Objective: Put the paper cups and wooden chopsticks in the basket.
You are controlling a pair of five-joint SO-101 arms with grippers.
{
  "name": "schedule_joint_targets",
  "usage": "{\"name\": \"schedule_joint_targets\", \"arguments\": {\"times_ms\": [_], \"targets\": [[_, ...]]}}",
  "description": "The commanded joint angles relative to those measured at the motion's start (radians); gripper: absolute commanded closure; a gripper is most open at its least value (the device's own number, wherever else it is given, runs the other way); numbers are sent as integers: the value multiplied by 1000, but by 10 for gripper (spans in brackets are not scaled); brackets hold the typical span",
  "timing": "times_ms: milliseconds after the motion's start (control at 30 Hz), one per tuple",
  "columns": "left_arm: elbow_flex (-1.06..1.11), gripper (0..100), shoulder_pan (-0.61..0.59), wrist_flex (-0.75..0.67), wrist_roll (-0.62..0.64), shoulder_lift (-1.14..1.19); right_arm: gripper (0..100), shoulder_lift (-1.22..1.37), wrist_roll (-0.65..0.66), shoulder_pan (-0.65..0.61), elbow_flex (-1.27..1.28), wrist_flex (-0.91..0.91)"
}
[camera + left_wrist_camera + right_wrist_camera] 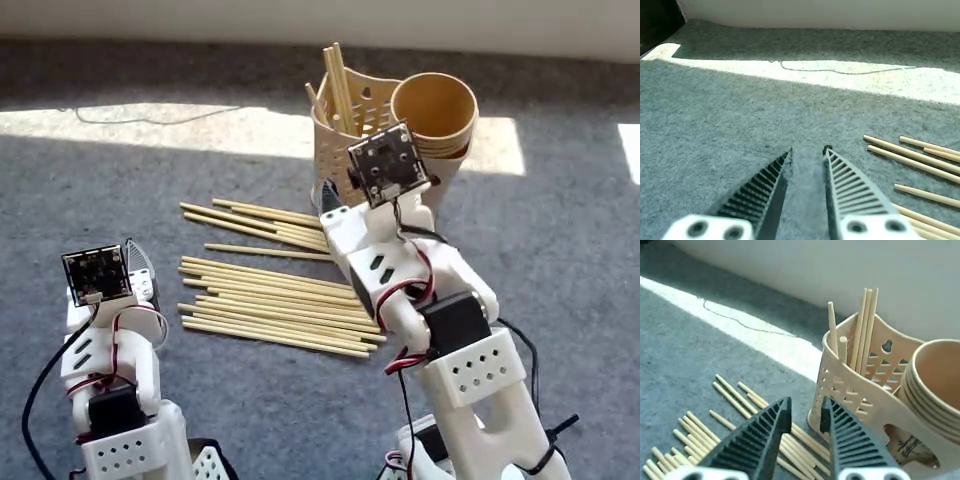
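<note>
A cream basket stands at the back of the grey carpet. It holds a stack of paper cups and a few upright wooden chopsticks. Several more chopsticks lie loose on the carpet in front of it. My right gripper hangs open and empty above the loose chopsticks, close in front of the basket. Off to the left of the pile, my left gripper is open with nothing between its fingers.
A thin cable lies across a sunlit strip of carpet at the back left. A pale wall runs behind the basket. Bare carpet lies left of the pile.
</note>
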Motion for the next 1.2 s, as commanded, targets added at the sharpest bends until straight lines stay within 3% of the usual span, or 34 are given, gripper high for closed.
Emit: {"name": "schedule_joint_targets", "arguments": {"times_ms": [0, 167, 367, 600, 867, 1167], "targets": [[-4, 888, -7, -3, 3, -7, 887, -21, -11, -68, 19, 68], [-4, 888, -8, -3, 3, -7, 887, -21, 74, -183, 114, 90], [-5, 889, -21, -3, 5, -7, 887, 4, 80, -300, 213, 91], [-8, 890, -61, -3, 8, -7, 887, 292, 80, -423, 174, 130], [-8, 891, -64, -3, 8, -7, 887, 533, 115, -466, 54, 111], [-10, 891, -64, -3, 8, -7, 899, 631, 163, -466, 39, 54]]}}
